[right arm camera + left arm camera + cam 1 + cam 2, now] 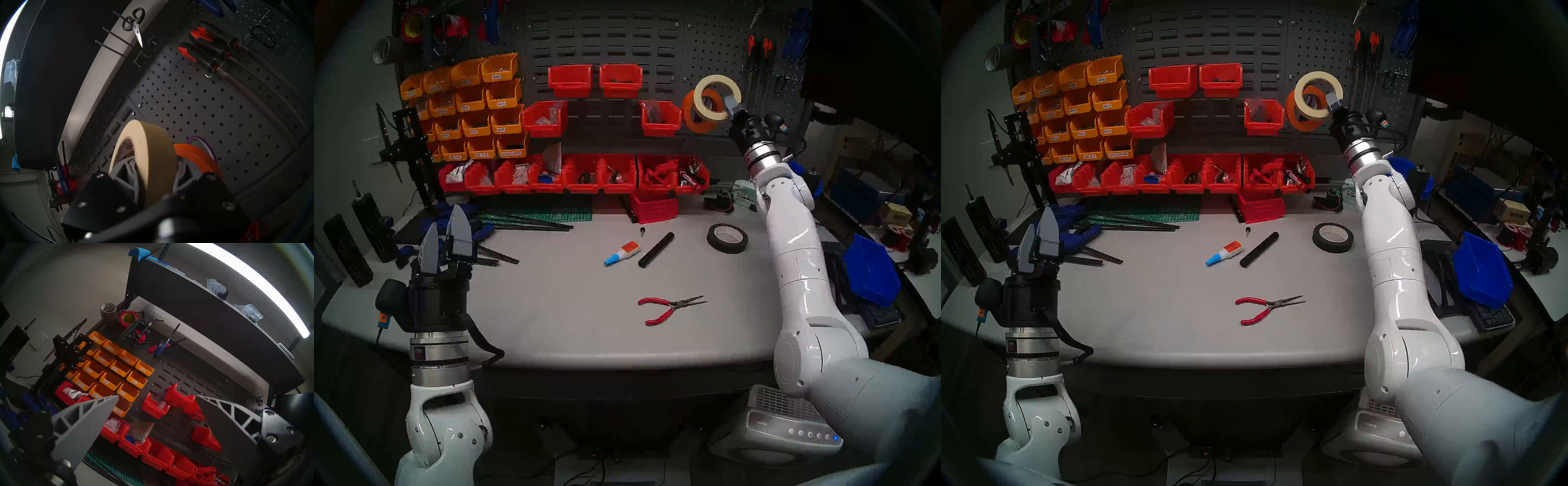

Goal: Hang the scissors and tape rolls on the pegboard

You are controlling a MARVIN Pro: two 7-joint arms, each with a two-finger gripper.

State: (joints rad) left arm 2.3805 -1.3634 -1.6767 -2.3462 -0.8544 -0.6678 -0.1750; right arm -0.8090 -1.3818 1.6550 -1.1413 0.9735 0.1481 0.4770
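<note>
The orange tape roll (699,113) is seen already hung on the pegboard (707,47), low on its right panel. A purple loop just behind it in the right wrist view is judged to be a handle of the scissors (203,142), so they too appear hung; the blades are hidden. The cream tape roll (716,96) is still carried: it is clamped by its band in the right hand (732,108), one finger inside the ring and one outside. The roll is held up in front of the orange one, overlapping it in the head views; whether it touches a hook cannot be told. Left to do, by judgement: the cream roll is to be slipped over a hook and let go.

The right arm is stretched forward and up toward the board, the hand angled upward. The left hand (446,237) is parked low at the near left edge of the table (551,322), fingers apart, nothing held, tilted upward toward the bins.
</note>
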